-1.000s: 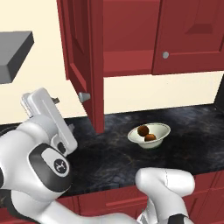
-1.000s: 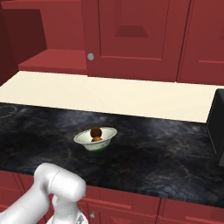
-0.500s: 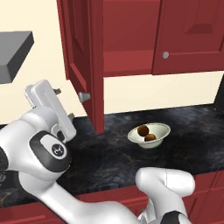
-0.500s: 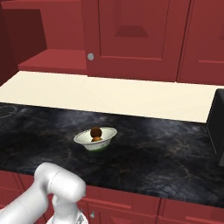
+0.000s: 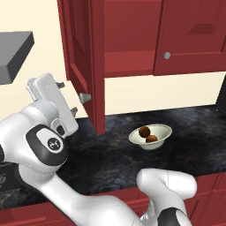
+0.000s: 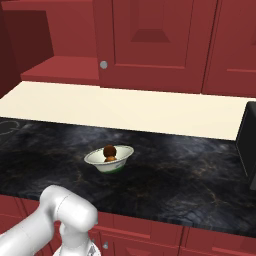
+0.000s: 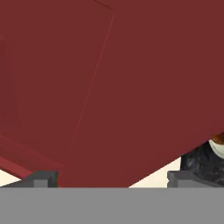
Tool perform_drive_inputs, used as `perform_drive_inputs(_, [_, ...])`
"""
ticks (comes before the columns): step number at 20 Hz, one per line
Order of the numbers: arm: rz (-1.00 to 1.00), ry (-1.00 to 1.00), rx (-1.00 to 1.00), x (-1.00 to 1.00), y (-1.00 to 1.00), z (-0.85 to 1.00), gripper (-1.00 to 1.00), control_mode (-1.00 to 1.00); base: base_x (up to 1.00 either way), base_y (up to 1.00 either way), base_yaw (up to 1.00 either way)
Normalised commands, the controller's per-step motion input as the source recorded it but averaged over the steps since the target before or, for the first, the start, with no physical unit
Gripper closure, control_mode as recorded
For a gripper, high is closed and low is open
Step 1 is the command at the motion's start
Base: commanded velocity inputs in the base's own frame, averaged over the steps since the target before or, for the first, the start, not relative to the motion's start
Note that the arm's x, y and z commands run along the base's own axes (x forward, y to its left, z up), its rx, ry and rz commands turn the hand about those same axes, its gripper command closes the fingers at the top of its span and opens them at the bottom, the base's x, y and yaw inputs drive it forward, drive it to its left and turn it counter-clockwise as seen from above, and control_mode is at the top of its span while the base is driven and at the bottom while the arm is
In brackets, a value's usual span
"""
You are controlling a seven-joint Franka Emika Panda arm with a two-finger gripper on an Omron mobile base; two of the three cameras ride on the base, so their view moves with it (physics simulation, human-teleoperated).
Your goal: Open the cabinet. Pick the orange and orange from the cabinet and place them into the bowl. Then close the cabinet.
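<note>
The gripper [image 5: 66, 97] hangs with jaws spread wide and nothing between them, just beside the open cabinet door [image 5: 86, 62] near its knob [image 5: 84, 97]. Both oranges [image 5: 148, 134] sit in the bowl [image 5: 164, 131] on the counter [image 5: 110, 154].

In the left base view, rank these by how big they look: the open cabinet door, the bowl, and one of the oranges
1. open cabinet door, though it is nearer the camera
2. bowl
3. orange; both oranges look alike in size

Black marble counter [image 5: 106, 154], bowl [image 5: 160, 134] on it
</note>
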Motion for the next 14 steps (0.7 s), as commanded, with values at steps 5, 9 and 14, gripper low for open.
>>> perform_drive_inputs(5, [-0.09,0.00,0.00,-0.06,-0.33,0.17,-1.00,-1.00,0.00,0.00,0.00])
perform_drive_inputs(9, [-0.04,0.00,0.00,0.00,-0.57,0.01,-1.00,-1.00,0.00,0.00,0.00])
perform_drive_inputs(14, [-0.03,0.00,0.00,0.00,-0.69,0.00,-1.00,-1.00,0.00,0.00,0.00])
